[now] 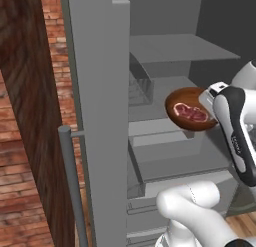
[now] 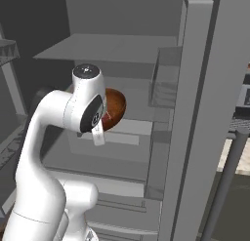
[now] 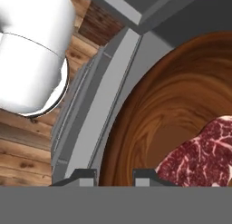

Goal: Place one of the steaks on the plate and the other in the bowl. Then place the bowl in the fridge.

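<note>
Currently the bowl [image 1: 186, 107] hangs tilted in the air inside the open fridge [image 1: 165, 51], between its shelves, touching none that I can see. One steak [image 1: 191, 112] lies inside the bowl. My claw [image 3: 115, 175] is clamped on the bowl's rim, one finger [image 3: 83, 176] outside the wall, one within. Open fridge door [image 1: 97, 116] stands left.

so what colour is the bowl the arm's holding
Glossy reddish-brown bowl, wood-grained; clearest in the hand view.

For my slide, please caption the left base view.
Tool shut on the bowl, steak inside, before the open fridge.
</note>
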Controlling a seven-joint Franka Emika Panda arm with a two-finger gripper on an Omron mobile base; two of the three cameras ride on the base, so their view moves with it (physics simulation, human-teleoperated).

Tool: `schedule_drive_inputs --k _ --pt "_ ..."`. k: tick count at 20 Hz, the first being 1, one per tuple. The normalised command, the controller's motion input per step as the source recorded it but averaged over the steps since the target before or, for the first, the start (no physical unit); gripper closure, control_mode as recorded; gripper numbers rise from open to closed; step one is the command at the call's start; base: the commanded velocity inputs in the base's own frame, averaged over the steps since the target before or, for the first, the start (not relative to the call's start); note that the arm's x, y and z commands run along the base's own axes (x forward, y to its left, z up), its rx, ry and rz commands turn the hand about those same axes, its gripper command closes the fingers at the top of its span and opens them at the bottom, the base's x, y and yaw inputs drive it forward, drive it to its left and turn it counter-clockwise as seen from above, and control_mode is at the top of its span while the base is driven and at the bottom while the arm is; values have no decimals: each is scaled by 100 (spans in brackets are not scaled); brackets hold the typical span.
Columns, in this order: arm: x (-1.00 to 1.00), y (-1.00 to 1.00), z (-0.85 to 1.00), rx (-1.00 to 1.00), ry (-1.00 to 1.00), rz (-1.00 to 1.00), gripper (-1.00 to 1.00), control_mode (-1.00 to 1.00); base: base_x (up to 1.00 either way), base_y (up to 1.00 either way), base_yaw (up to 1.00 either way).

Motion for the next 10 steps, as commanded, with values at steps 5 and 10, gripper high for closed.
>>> schedule_drive_inputs --k 5,10 --pt "58 0 0 0 0 -10 100 -100 0 0 0" --pt "51 0 0 1 0 -9 100 -100 0 0 0"
